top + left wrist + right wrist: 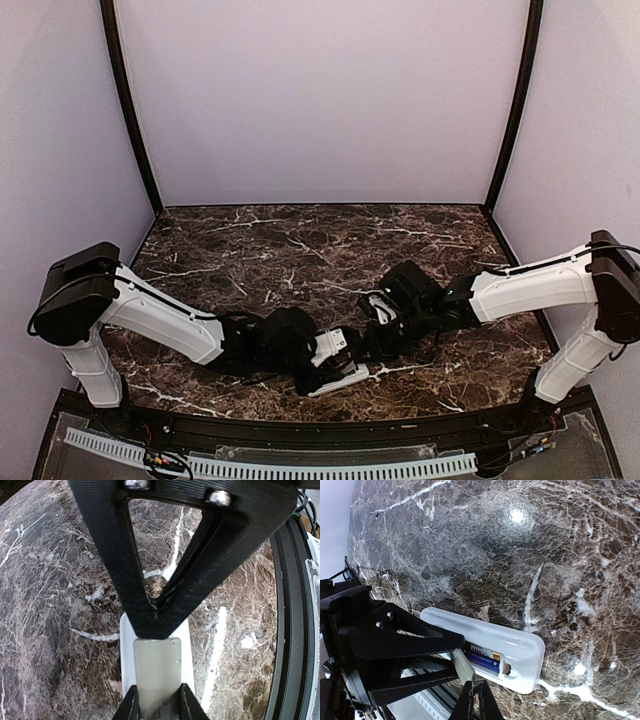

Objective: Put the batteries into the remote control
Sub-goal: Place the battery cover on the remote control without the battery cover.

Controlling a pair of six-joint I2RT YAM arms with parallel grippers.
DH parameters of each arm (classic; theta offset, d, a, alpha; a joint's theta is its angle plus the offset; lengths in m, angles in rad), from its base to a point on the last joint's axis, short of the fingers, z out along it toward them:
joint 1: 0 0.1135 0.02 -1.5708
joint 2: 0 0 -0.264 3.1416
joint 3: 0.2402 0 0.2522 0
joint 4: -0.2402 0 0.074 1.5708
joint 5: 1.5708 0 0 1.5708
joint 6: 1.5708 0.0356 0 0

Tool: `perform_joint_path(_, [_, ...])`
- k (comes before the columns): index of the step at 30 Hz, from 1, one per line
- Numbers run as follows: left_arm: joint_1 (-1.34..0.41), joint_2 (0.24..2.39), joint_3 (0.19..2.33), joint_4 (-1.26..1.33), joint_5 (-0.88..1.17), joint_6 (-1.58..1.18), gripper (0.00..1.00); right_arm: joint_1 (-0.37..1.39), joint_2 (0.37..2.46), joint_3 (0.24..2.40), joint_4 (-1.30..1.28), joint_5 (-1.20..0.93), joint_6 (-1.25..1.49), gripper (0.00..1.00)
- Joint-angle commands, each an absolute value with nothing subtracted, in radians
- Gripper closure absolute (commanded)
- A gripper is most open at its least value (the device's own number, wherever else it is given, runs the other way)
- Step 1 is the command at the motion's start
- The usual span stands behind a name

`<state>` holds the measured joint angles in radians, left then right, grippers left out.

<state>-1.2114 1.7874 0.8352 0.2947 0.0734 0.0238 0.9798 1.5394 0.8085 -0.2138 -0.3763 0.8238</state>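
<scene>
Down at six o'clock on the dark brown marble-veined bench point(330, 240), close to its near edge, I am gripping the small grey battery cover over the white slim rectangular remote control point(520, 642) with my left hand point(160, 706). Its fingers are clamping the cover's two long sides. The remote is lying back-up, low over the stone; whether it is resting fully on it I cannot tell.

My right hand point(474, 700) is sitting over the remote from the three o'clock side. Its fingers are pinched together and carrying nothing, and the joined tip is pointing down at the recessed bay. Whether the tip is touching anything I cannot tell.

The slim dark blue stick-shaped batteries point(485, 661) are lying inside that bay, at the end of the remote away from my left hand. As far as I can make out they are side by side, and one is showing a coppery band at its end.

I am judging that the loading itself is nearly finished and that I am now handling the cover. The next move is calling for a short, gentle downward push with the closed right tip on whichever cell is standing proud. Meanwhile my left hand should be holding the cover so it is not tipping or sliding toward the bench edge.
</scene>
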Motion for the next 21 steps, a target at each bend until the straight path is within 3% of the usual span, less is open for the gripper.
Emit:
perform_joint_path(1, [-1.222, 1.822, 0.806, 0.114, 0.069, 0.035, 0.88, 0.992, 1.569, 0.814, -0.186, -0.38, 0.829, 0.96])
perform_joint_path(21, [-1.221, 1.841, 0.819, 0.097, 0.06, 0.037, 0.81, 0.997, 1.603, 0.767, -0.1, -0.396, 0.86, 0.99])
